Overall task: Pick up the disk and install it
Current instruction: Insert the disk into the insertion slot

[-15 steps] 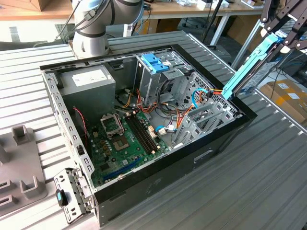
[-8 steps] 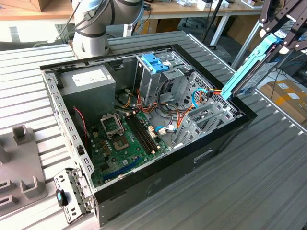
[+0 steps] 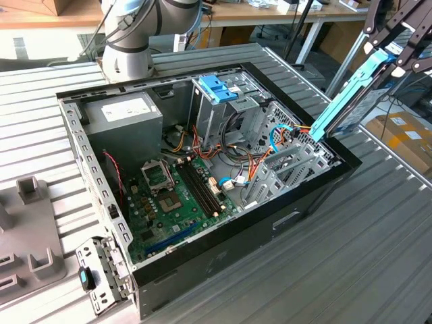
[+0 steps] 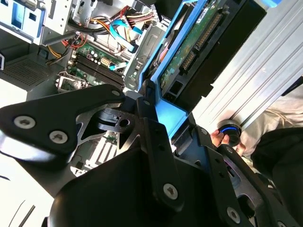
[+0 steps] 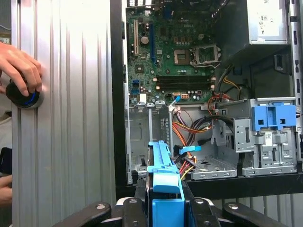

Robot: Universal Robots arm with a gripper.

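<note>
Pickup was done. I had the gripper (image 3: 395, 58) clamped on the disk (image 3: 347, 98), with its blue rails pinched between the fingers. The disk hung tilted over the open case (image 3: 297, 216) at the exterior view's right, lower end near the empty drive bay (image 5: 142, 137). It wasn't seated, so the install was left.
</note>
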